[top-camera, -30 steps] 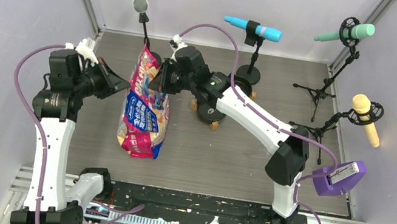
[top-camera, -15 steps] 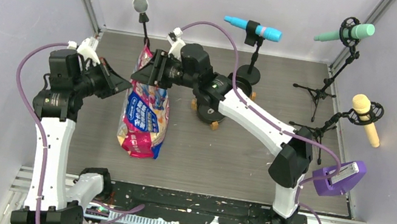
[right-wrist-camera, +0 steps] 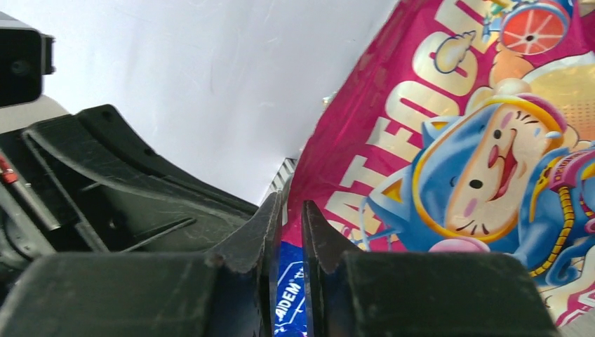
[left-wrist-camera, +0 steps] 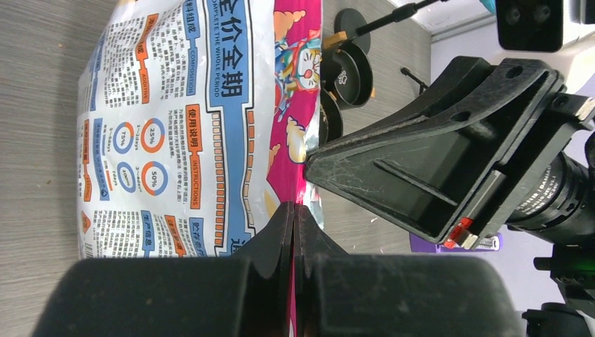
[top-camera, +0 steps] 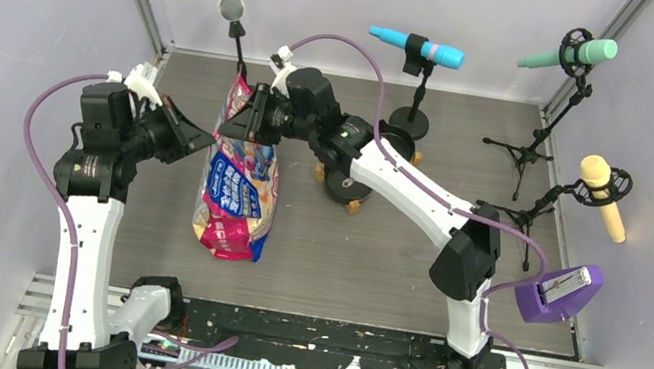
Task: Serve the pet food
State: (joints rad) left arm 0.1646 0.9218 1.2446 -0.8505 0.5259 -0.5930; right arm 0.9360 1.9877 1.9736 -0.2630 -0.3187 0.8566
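The pink-and-blue pet food bag (top-camera: 240, 184) stands upright left of the table's middle; the kibble is hidden inside it. My left gripper (top-camera: 207, 139) is shut on the bag's pink upper left edge; in the left wrist view its jaws (left-wrist-camera: 293, 208) pinch the pink film beside the printed panel (left-wrist-camera: 175, 119). My right gripper (top-camera: 232, 123) is at the bag's top, close to the left one. In the right wrist view its jaws (right-wrist-camera: 291, 202) stand nearly together with the bag's edge (right-wrist-camera: 456, 140) in the narrow gap.
Two small black bowls with tan feet (top-camera: 343, 185) (top-camera: 398, 141) stand right of the bag, under the right arm. Microphone stands ring the back and right: grey (top-camera: 231, 7), blue (top-camera: 418, 48), green (top-camera: 569, 55), yellow (top-camera: 603, 193). A purple device (top-camera: 560, 292) is at the right edge.
My right gripper has moved slightly left and up at the bag's top, closer to the left gripper. The left gripper and the bag have stayed put.
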